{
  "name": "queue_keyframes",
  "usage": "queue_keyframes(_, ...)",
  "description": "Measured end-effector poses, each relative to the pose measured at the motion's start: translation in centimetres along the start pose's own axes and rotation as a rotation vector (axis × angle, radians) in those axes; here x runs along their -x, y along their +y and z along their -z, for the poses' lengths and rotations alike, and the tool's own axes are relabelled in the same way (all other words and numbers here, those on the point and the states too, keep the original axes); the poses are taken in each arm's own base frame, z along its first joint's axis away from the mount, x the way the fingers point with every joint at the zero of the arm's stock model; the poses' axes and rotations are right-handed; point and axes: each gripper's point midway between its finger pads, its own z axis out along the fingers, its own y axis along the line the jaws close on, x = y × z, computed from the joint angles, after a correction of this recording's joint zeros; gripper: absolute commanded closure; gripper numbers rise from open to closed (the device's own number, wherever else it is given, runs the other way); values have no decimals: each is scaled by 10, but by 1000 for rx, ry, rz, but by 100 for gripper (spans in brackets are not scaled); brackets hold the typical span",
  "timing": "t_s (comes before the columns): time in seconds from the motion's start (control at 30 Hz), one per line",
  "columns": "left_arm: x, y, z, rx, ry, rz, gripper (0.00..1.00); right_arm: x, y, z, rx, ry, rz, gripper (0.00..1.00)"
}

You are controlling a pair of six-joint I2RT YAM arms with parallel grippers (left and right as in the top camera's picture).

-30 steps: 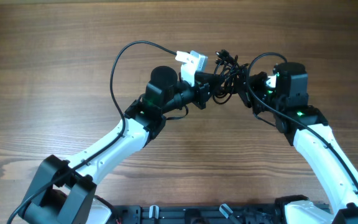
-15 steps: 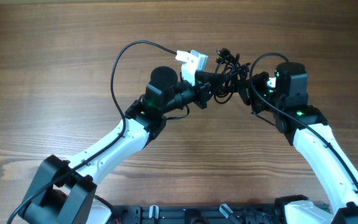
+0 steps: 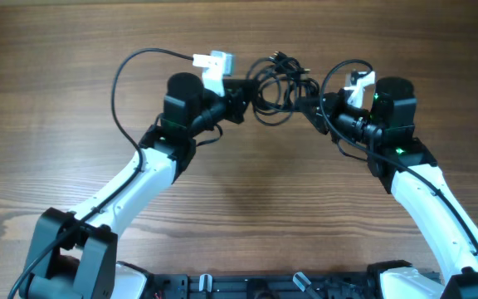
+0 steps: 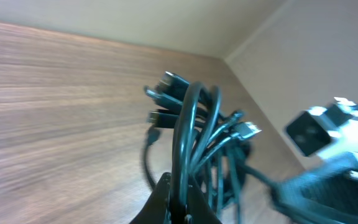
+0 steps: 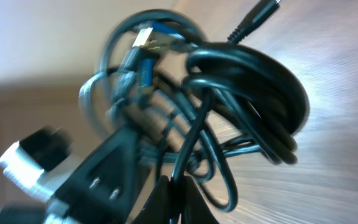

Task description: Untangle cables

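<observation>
Left gripper [image 3: 241, 100], right gripper [image 3: 314, 105] both clenched on cables [image 3: 277, 81], bundle between them. Pull apart slowly; stop if loops tighten.

We see the cables [image 3: 277, 81] as one tangle of thin black cords with small plug ends, strung between our two grippers. The left gripper [image 3: 241, 100] pinches several strands at the bundle's left edge, and the right gripper [image 3: 314, 103] clamps a strand at its right edge. Overlapping loops bulge between them. A few plugs poke out on the far side, beyond both sets of fingertips.
</observation>
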Motion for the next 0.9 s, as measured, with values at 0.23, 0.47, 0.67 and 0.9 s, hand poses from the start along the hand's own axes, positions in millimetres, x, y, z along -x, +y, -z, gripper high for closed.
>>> queue_keyframes(0.23,21,35,14,77,-57,23,96,-35,61,12,297,211,295,96)
queue_keyframes(0.47,40,38,21,69,-121,-5,96,-64,67,24,411,339,526,96)
queue_keyframes(0.67,45,36,22,54,-137,-17,96,-78,69,33,505,380,729,96)
queue_keyframes(0.9,54,36,26,46,-166,-32,96,-83,70,36,539,400,778,67)
